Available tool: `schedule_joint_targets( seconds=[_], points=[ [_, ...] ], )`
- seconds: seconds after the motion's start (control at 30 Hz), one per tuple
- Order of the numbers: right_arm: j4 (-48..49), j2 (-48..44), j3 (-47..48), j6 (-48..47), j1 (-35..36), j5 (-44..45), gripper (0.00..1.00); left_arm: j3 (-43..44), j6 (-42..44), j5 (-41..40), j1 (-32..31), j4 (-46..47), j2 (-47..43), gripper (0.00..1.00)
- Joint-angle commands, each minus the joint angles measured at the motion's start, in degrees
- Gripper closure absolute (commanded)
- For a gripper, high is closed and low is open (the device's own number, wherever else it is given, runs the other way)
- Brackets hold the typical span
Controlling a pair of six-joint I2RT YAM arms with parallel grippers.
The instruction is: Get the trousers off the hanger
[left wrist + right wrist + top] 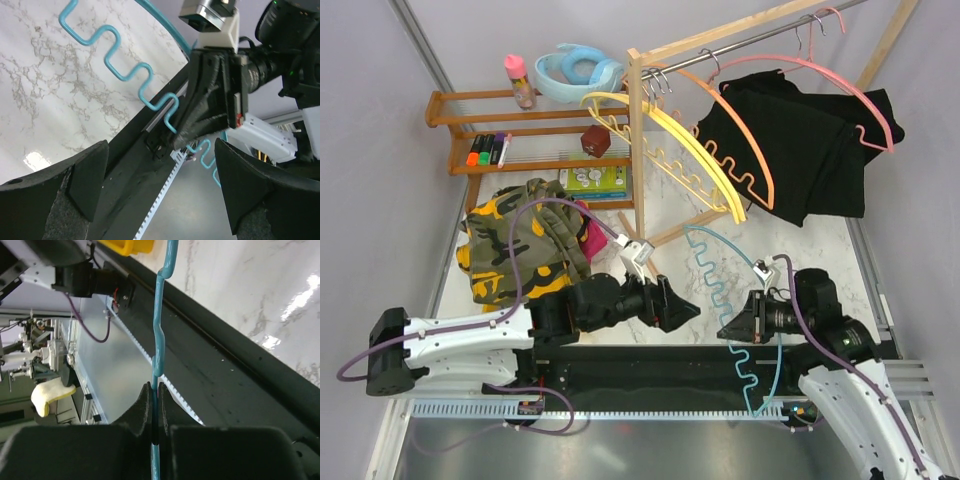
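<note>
Clenched the right end effector (154, 390) on the thin wire of the blue hanger (158, 357), around the middle of its wavy bar, over the dark strip along the worktop's front edge. Had the left end effector (160, 165) released just left of the blue hanger, fingers (85, 175) spread wide, tips pointed toward the hanger's wavy bar but apart from it. Found the white marbled worktop (820, 250) under the far half of the blue hanger. Spotted the camouflage trousers (515, 245) in a crumpled heap well left of the blue hanger, with the magenta trousers (592, 242) showing at the side of the heap nearer the hanger. Noted, beyond the blue hanger, yellow hangers (700, 158) and an orange hanger (761, 165) hooked on the metal rail (750, 38). Saw the black trousers (800, 150) farther back and right of the blue hanger, draped over a pink hanger (860, 97) on that rail. Made out a wooden shelf (520, 125) farthest back, left of the blue hanger.
</note>
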Motion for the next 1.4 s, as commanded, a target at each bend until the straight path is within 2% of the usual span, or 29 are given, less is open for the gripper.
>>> schedule_joint_targets(
  seconds=[0.0,0.17,0.3,0.43,0.63,0.8,0.83,0.87,0.9,0.93,0.97,1.0,1.07,1.1,1.2,1.37],
  points=[
    [-2.37,-3.22,5.55,-1.23,0.7,-6.6,1.0,-0.67,-3.17,-1.34,1.25,11.88,3.22,0.08],
    [-2.55,-5.52,4.85,0.35,0.7,-8.1,1.0,-1.28,-5.28,-1.33,1.33,21.63,10.08,0.1],
    [-3.51,-7.01,5.28,1.06,0.7,-9.16,1.0,-1.81,-5.72,-1.16,1.25,33.74,14.22,0.12],
    [-4.74,-7.19,6.6,0.53,0.79,-9.25,1.0,-0.85,-6.07,-0.64,1.33,37.9,17.47,0.17],
    [-5.19,-7.63,6.25,0.44,1.23,-9.42,1.0,-3.74,-8.01,0.25,1.33,50.63,20.46,0.35],
    [-6.15,-7.8,7.31,0.09,1.23,-9.25,0.99,-1.64,-7.66,1.3,1.25,49.86,22.48,0.48],
    [-6.41,-7.8,7.48,-0.08,1.23,-9.33,0.98,-1.29,-7.66,1.74,1.25,49.95,22.83,0.54],
    [-6.76,-7.72,7.83,-0.34,1.23,-9.25,0.98,-0.85,-7.66,1.92,1.33,49.77,23.19,0.65],
    [-6.85,-7.98,8.01,-0.43,1.31,-9.25,0.96,-0.32,-7.83,2.0,1.33,49.77,23.8,0.72],
    [-6.94,-7.98,8.18,-0.44,1.32,-9.16,0.92,-0.06,-8.01,2.44,1.33,49.86,24.07,0.81],
    [-7.46,-8.07,8.71,-0.52,1.32,-8.81,0.87,0.29,-8.1,2.71,1.33,49.77,24.16,0.96],
    [-8.17,-7.98,9.06,-1.22,1.32,-8.2,0.76,0.64,-8.27,2.88,1.33,49.6,24.07,0.98],
    [-10.18,-7.89,9.76,-2.01,1.32,-6.09,0.63,0.47,-8.97,3.15,1.25,49.6,23.37,0.98],
    [-10.8,-7.8,9.94,-2.45,1.23,-5.56,0.52,0.12,-9.15,2.97,1.33,48.29,22.76,0.98],
    [-13.96,-7.72,11.35,-2.54,1.23,0.14,0.4,-1.02,-9.94,0.87,1.33,43.64,19.16,0.98],
    [-21.6,-7.89,16.69,-3.6,1.23,14.81,0.22,-3.39,-9.5,0.16,1.33,43.01,14.41,0.98]
  ],
)
